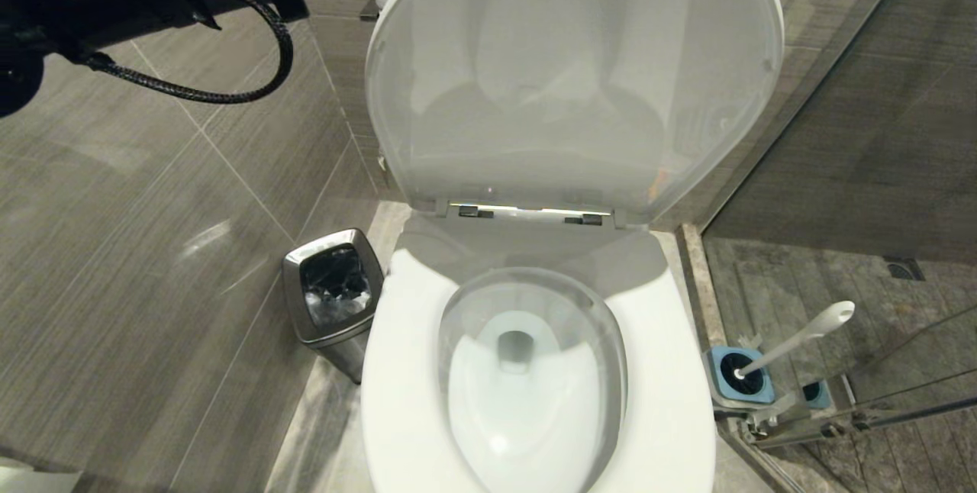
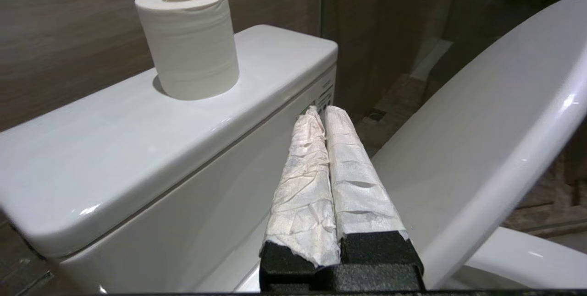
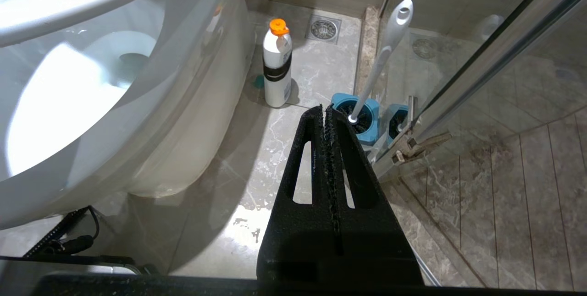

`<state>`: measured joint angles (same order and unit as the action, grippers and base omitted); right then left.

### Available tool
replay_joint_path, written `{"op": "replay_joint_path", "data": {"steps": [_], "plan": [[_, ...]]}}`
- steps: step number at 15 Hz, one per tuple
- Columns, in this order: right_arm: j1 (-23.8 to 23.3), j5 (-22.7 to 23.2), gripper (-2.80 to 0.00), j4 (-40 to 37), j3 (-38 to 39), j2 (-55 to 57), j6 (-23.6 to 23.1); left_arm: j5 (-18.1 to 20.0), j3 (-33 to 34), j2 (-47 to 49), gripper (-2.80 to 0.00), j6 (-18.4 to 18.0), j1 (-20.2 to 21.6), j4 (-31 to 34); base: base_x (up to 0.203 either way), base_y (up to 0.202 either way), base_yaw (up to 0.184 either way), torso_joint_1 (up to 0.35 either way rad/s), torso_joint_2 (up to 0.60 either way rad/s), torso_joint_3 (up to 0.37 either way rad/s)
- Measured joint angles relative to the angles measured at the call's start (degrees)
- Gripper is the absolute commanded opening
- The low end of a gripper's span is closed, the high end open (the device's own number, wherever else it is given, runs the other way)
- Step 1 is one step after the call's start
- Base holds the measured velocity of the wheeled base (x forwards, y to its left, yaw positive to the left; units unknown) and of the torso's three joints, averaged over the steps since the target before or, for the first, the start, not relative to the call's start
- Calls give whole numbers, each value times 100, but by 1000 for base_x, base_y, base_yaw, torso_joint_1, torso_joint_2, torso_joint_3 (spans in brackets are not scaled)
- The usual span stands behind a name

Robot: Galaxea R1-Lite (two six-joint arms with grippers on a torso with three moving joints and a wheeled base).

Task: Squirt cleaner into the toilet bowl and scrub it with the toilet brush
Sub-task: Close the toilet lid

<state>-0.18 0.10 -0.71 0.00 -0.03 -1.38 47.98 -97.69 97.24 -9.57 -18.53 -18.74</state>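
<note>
Far left in the head view: steel pedal bin [image 1: 333,302] on the floor just beside the toilet bowl [image 1: 534,371], left arm only a dark shape with a cable loop high above. Left gripper [image 2: 323,112] pressed shut on nothing, its cloth-wrapped fingers [image 2: 305,172] touching each other, raised beside the cistern [image 2: 137,149] with a toilet roll [image 2: 188,41] standing on top, the upturned lid [image 2: 481,117] close alongside.

Centre: seat down, lid up, bowl open. Water faintly pale blue; no teal spots visible.

Right: white cleaner bottle [image 3: 277,64] with orange cap upright on the floor between bowl and brush holder [image 3: 357,112], put back. Toilet brush [image 3: 383,53] parked head-down in that blue holder, handle leaning up and away, nothing gripping it. Right gripper [image 3: 326,109] clamped shut and empty, low beside the bowl, pointing toward the holder yet apart from it.

Judged from this: nearly finished. Bottle pickup, squirt, brush grab and scrub all done, only the lid left to close.
</note>
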Motion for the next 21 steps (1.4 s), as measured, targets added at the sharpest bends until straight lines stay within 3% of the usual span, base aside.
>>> {"op": "replay_joint_path", "data": {"steps": [8,14,21], "plan": [[0,-5,-280,0,0,-2,1,180,798,-308,-280,-277,-29,1055,0,0,0,0,0,0],[2,-2,-280,2,0,-2,1,383,1008,-667,-280,-313,-23,1998,0,0,0,0,0,0],[0,-2,-280,0,0,-2,0,396,1169,-1091,-280,-721,-82,4734,0,0,0,0,0,0]]}}
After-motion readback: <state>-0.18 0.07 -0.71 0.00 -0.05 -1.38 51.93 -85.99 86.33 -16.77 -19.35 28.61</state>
